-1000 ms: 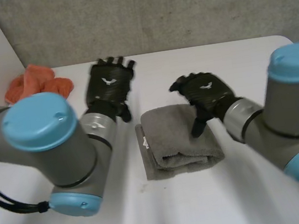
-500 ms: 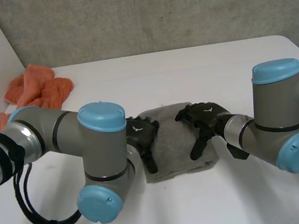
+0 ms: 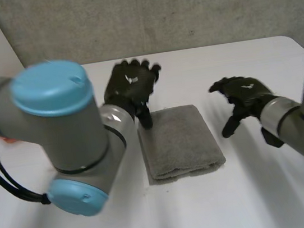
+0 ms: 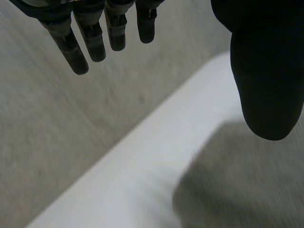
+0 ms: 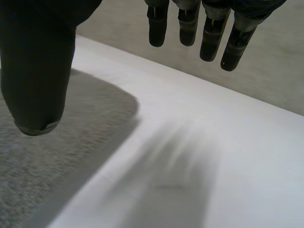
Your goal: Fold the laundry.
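Towel (image 3: 181,141) far-L corner behind L hand (image 3: 131,85)

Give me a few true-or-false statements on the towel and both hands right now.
1. The towel lies folded on the table. True.
2. The right hand pinches the towel. False: it is open beside the towel and holds nothing.
3. The left hand is open, by the towel's far corner. True.
4. The towel hangs over the table's edge. False: it lies wholly on the table.
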